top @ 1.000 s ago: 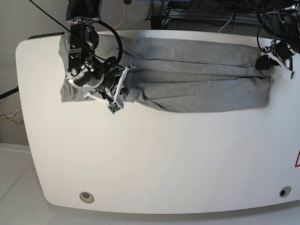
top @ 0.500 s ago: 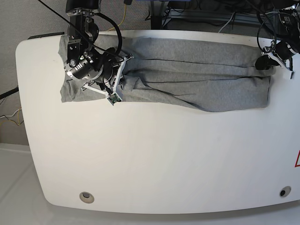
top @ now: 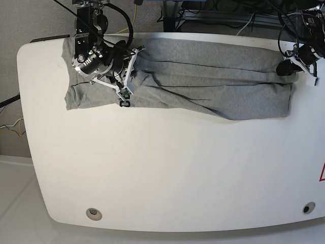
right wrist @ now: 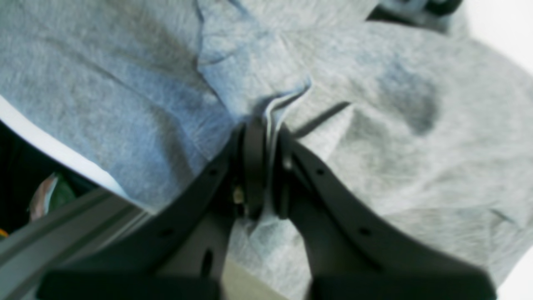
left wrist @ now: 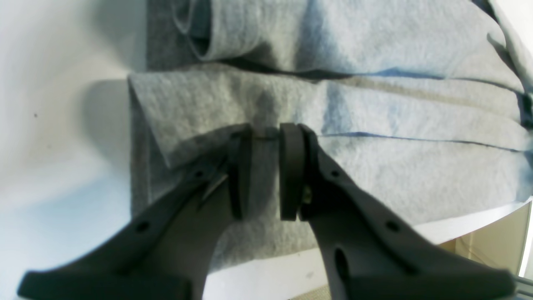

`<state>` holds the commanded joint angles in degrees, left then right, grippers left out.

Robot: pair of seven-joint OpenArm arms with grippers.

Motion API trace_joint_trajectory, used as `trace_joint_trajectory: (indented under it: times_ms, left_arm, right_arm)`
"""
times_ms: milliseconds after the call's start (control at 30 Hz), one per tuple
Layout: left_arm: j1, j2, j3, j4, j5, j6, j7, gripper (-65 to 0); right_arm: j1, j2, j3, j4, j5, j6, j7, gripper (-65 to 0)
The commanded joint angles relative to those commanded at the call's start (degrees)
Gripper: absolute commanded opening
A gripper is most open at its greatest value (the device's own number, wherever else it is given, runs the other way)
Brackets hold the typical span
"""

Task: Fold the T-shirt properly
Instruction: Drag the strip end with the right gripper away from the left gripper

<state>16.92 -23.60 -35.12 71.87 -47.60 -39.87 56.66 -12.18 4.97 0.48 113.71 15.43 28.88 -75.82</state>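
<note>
Stretching across the far part of the white table, the T-shirt lies as a long grey band, plain side showing, folded lengthwise into several layers with creases running along it. Its near edge sags in an uneven line toward the middle of the table, and one end reaches the table's far left corner in the base view while the other ends near the far right edge. The right gripper sits over the left end of the band in the base view; in its wrist view the 2 fingers are pressed nearly together with a thin raised ridge of grey cloth caught between them, so it is pinching the T-shirt. The left gripper sits at the opposite end of the band, at the far right of the table in the base view. Its wrist view shows the 2 pads standing slightly apart with a narrow strip of grey fabric between them, next to a folded corner of the cloth; whether they truly clamp that fabric cannot be told.
</note>
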Motion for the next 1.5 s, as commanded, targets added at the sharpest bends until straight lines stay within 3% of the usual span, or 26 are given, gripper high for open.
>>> trace_joint_trajectory:
  times_ms: [733,900,1033,1200,1500]
  left_arm:
    - [0.00,0.79,0.09,0.09,0.00,0.00,0.00,-54.1]
    - [0.00,0.79,0.09,0.09,0.00,0.00,0.00,-54.1]
    - [0.00,0.79,0.09,0.09,0.00,0.00,0.00,-54.1]
    - [0.00,0.79,0.09,0.09,0.00,0.00,0.00,-54.1]
    - [0.00,0.79,0.09,0.09,0.00,0.00,0.00,-54.1]
  right_arm:
    - [1.76,1.14,0.00,-0.97,-0.18,0.00,0.09,-60.8]
    - [1.85,1.14,0.00,-1.05,-0.09,0.00,0.09,-53.2]
    - [1.85,1.14,0.00,-0.88,-0.09,0.00,0.09,-39.9]
    - [2.46,1.14,0.18,-0.53,-0.09,0.00,0.09,-29.4]
    - [4.22,1.14,0.26,0.09,1.58,0.00,-0.18,-31.2]
